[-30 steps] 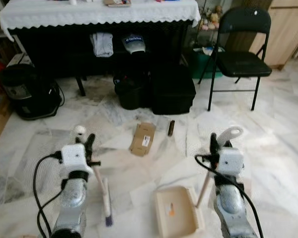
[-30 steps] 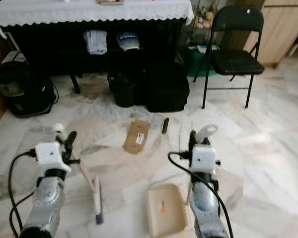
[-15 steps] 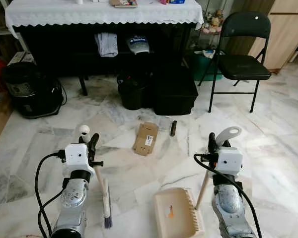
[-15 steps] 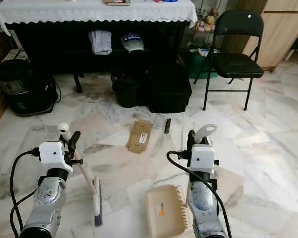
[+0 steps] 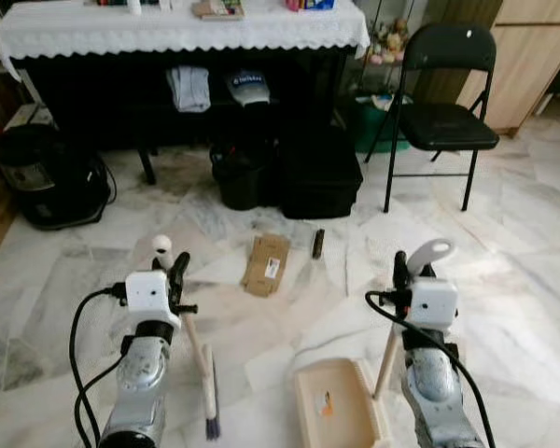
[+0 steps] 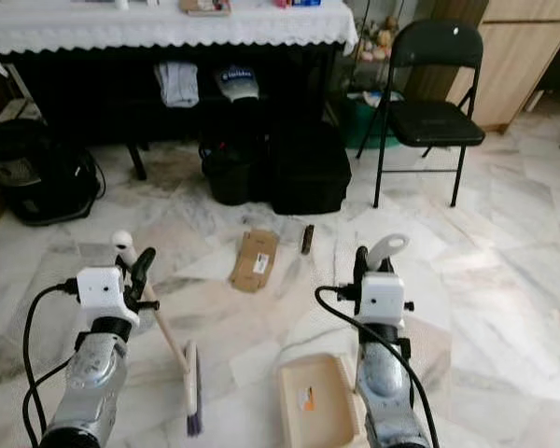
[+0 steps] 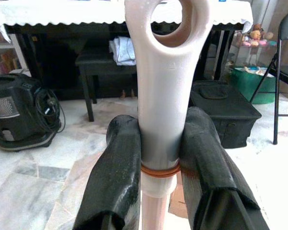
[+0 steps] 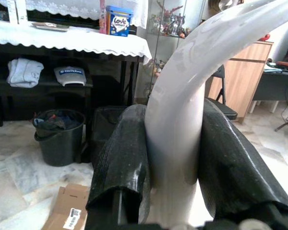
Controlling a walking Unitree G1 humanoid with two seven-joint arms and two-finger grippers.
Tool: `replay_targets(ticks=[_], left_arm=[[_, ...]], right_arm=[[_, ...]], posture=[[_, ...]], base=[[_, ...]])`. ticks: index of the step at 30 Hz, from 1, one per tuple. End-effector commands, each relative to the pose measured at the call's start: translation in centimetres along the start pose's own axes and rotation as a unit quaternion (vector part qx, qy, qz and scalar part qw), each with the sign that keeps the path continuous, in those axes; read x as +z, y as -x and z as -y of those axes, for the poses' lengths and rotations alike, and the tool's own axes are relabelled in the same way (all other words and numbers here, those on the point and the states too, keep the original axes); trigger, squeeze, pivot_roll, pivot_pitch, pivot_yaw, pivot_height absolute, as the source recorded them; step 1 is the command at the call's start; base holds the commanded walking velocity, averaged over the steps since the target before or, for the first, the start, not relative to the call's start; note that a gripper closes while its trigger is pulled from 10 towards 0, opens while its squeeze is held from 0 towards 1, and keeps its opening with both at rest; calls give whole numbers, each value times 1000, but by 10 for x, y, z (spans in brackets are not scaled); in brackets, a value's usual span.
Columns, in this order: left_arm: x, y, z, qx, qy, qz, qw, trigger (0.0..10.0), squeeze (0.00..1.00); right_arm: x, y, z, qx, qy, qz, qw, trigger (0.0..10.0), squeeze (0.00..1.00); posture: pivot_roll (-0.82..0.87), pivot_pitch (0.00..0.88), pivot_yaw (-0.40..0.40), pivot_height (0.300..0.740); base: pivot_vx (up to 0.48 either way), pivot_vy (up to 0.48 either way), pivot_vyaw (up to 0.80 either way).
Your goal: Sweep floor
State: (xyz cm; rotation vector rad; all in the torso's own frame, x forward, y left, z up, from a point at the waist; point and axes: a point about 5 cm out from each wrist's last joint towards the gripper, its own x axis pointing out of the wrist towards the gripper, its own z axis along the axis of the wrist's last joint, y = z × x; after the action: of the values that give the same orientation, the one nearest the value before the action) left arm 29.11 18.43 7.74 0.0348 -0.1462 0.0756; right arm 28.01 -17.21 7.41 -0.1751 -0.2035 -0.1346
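My left gripper [image 7: 158,167] is clenching the broom [image 5: 208,392]; right gripper [image 8: 173,158] is clenching the dustpan [image 5: 336,411]; I am judging it best to sweep the cardboard [image 5: 267,263] into it.

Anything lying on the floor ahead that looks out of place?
Yes: a flattened cardboard piece and a small dark object lie loose on the marble floor, in front of the black bin under the table.

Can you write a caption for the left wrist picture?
Left gripper clamps the white broom handle, facing a lace-covered table.
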Motion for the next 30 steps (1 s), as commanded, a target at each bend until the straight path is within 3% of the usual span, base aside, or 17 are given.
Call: replay_targets(ticks=[1,30], left_arm=[[5,-3,1,-3,3,10,1000,10000,35],[4,-2,1,-4,5,9,1000,10000,39]], right_arm=[[5,-2,2,-1,0,13,1000,10000,0],[4,-1,1,1,0,9,1000,10000,0]], posture=[[-32,91,-39,740],[-33,96,-42,740]], base=[[352,0,0],[382,0,0]])
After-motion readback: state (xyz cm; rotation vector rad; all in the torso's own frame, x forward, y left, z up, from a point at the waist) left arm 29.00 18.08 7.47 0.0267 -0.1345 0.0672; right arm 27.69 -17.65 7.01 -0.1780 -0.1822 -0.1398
